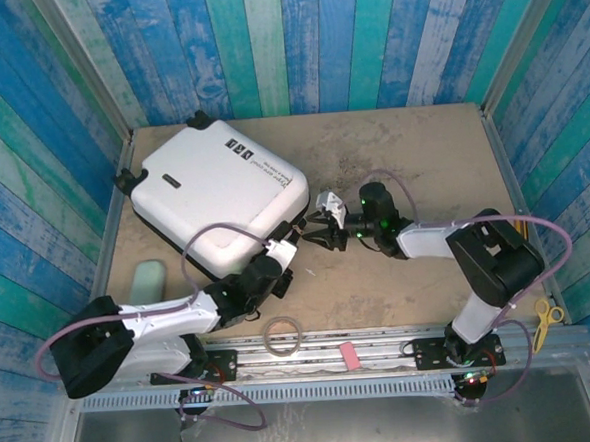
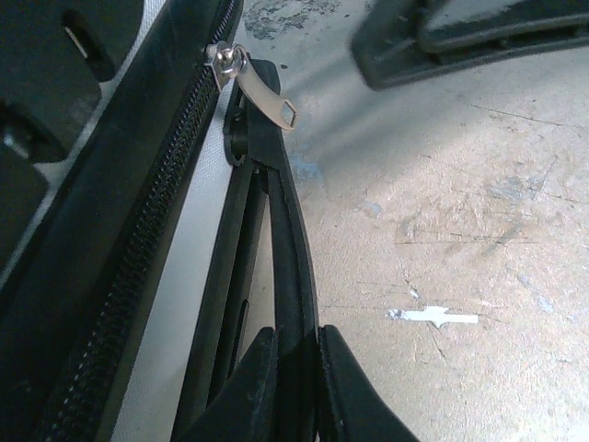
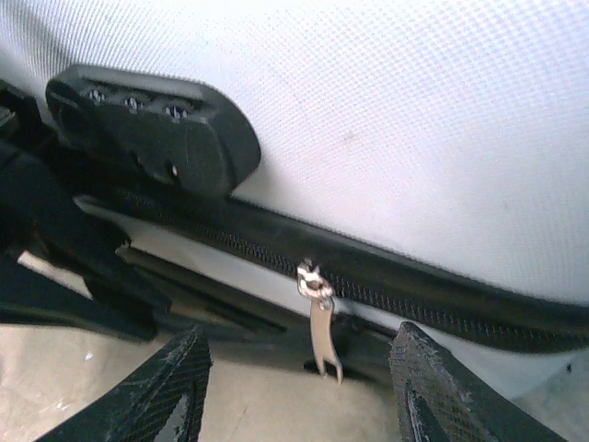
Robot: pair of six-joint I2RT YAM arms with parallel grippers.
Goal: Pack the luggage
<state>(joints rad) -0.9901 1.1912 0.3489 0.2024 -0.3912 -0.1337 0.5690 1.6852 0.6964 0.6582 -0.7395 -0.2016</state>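
The luggage (image 1: pixel 213 191) is a white hard-shell case lying flat and zipped at the table's left rear. My left gripper (image 1: pixel 282 250) is at its near right corner, shut on the thin black side handle (image 2: pixel 285 230), which is pinched between both fingers (image 2: pixel 296 354). My right gripper (image 1: pixel 321 234) faces the same corner from the right and stands open (image 3: pixel 299 378). The metal zipper pull (image 3: pixel 319 327) hangs from the black zipper band just ahead of the gap between its fingers, untouched. That pull (image 2: pixel 262 92) also shows in the left wrist view. A black combination lock (image 3: pixel 152 129) sits on the shell.
A mint-green object (image 1: pixel 148 280) lies just beyond my left forearm. A clear ring (image 1: pixel 282 334) and a pink block (image 1: pixel 349 355) rest on the front rail. Yellow scissors (image 1: pixel 548 316) are at the right edge. Painted plank walls close in three sides.
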